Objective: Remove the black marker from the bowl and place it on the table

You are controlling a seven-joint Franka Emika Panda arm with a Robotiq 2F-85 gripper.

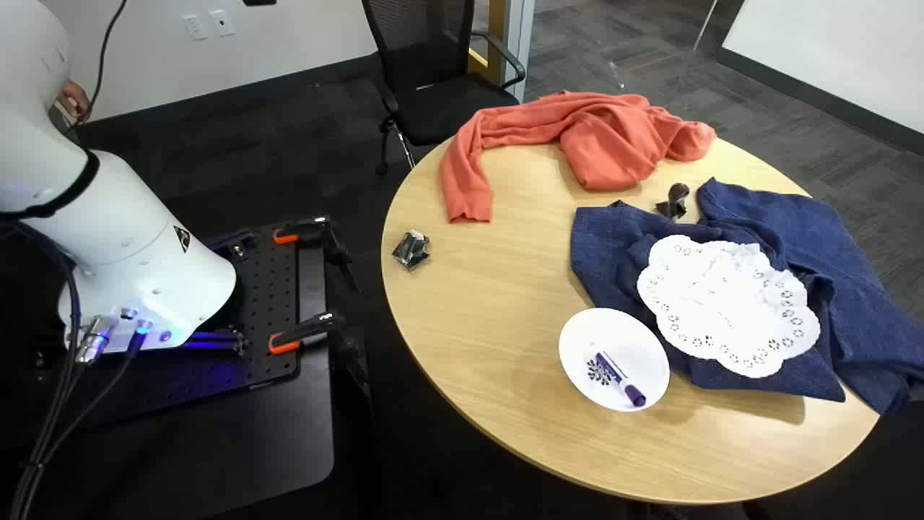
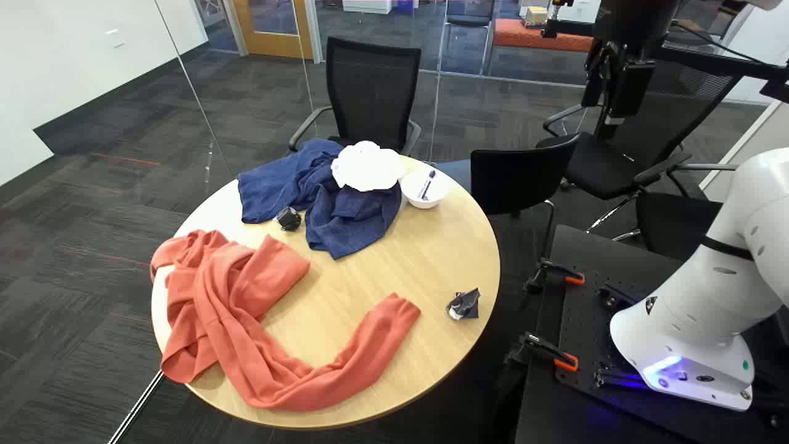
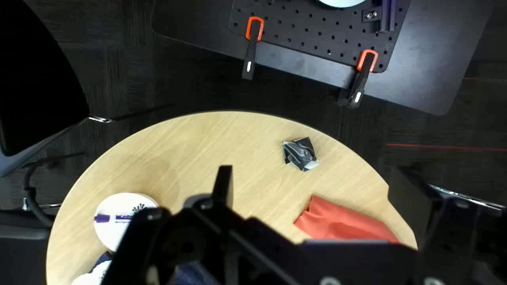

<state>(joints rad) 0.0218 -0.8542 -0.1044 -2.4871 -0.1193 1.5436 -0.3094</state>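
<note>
Tool (image 3: 313, 173) is up high, spread wide. In an exterior view, w/ the round surface (image 2: 370, 277) as a clock: white bowl (image 2: 425, 204) btwn 1 & 2 o'c., purple marker (image 2: 427, 186) lying in it. By the bowl, lacy mat (image 2: 368, 166) on blue cloth (image 2: 354, 221), approx 12. Red sweater (image 2: 222, 308) at 8, black scrap (image 2: 463, 304) approx 3, black lump (image 2: 288, 219) 11.
</note>
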